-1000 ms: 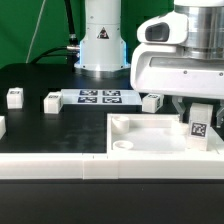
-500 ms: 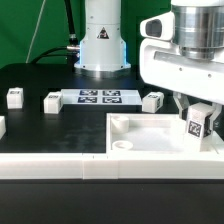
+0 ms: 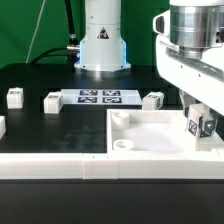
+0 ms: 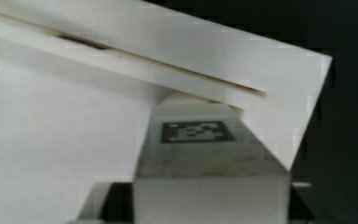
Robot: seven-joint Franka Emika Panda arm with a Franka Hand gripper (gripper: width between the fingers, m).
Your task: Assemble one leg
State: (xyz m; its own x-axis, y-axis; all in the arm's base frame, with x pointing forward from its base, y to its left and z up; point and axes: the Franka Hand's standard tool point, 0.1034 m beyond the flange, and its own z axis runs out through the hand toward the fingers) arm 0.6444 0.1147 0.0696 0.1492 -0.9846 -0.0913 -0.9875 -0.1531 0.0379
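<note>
**Leg held at the near right corner of the panel**

The gripper (image 3: pixel 201 118) is clamped on a leg (image 3: pixel 200 124), a small white block whose black-and-white tag faces outward and sits slightly tilted. In the wrist view the same leg (image 4: pixel 201 160) runs up between the two dark fingers (image 4: pixel 108 205), its tag toward the camera and its far end close to the raised rim of the white panel (image 4: pixel 60 120). In the exterior view the leg stands on the panel (image 3: pixel 150 135) near the corner at the exterior view's right.

Farther out on the black table (image 3: pixel 40 75), three more legs lie loose: one (image 3: pixel 152 100) just behind the panel, one (image 3: pixel 51 100) beside the marker board (image 3: pixel 99 96), and one (image 3: pixel 15 97) toward the exterior view's left. The arm's base (image 3: pixel 101 40) stands behind the marker board.
</note>
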